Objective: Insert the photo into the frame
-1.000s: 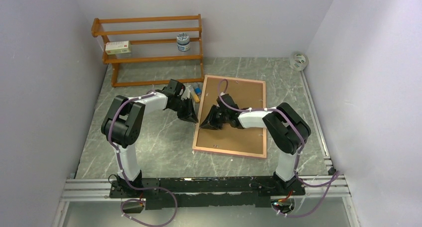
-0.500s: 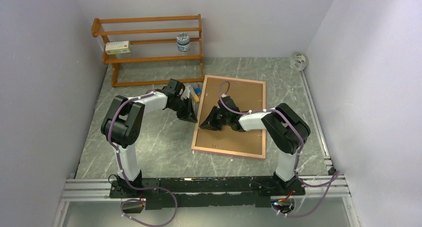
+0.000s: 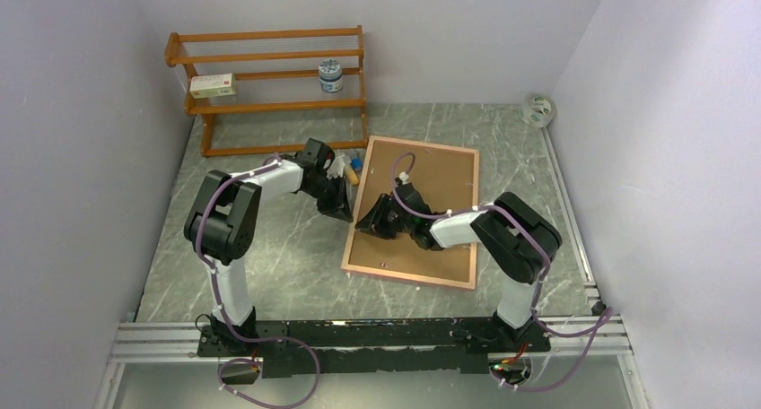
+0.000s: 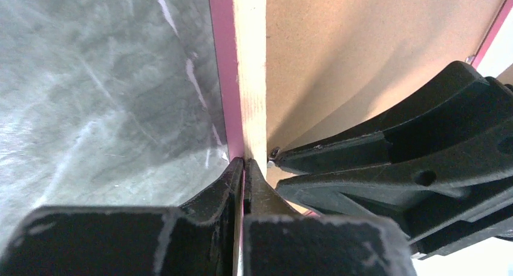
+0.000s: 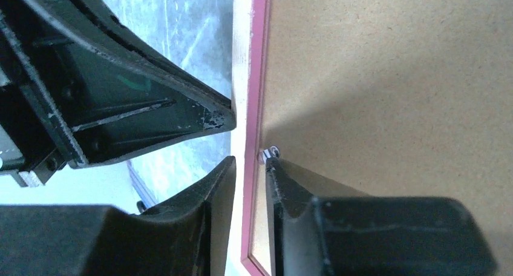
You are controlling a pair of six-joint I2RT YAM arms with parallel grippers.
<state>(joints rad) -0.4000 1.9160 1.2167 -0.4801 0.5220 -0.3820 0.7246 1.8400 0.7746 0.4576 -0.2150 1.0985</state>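
Nearest, right end effector [image 5: 247,162] straddles the left rim of the frame [image 3: 408,277], jaws slightly parted, grip unclear, one finger by a metal tab [image 5: 268,151]. Just beyond, left end effector [image 4: 244,164] is pinched closed on that rim. The frame lies back-up right of surface centre, hardboard backing [image 3: 444,180] in it; photo not visible. Risk: thin pinch slips, or crowded fingers collide.

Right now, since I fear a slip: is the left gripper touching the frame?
Touching. In the left wrist view the left gripper is shut on the frame, its pink edge running between the jaws.
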